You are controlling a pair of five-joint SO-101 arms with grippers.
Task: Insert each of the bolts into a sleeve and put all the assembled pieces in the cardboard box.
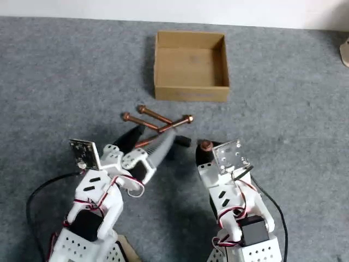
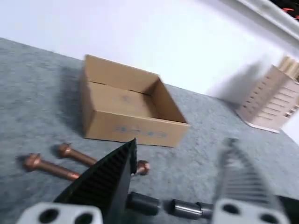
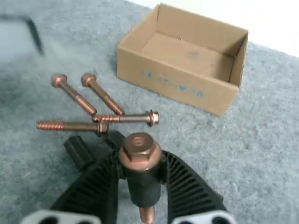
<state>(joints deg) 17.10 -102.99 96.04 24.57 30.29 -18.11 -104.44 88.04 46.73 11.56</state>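
My right gripper [image 3: 140, 163] is shut on a black sleeve [image 3: 142, 186] with a copper bolt through it; the bolt's hex head [image 3: 139, 151] sits on top. In the high view this gripper [image 1: 206, 155] is just right of the loose parts. Several loose copper bolts [image 1: 155, 115] lie crossed in front of the cardboard box [image 1: 191, 90]. My left gripper [image 1: 158, 134] stands open over the near side of the bolt pile. Its black finger [image 2: 107, 177] and grey finger [image 2: 240, 182] flank two black sleeves [image 2: 142, 204] on the carpet.
The box [image 3: 180, 84] is open at the top and has nothing in it. A light wooden rack [image 2: 275, 100] stands against the wall, far right of the box. Grey carpet [image 1: 294, 125] covers the table.
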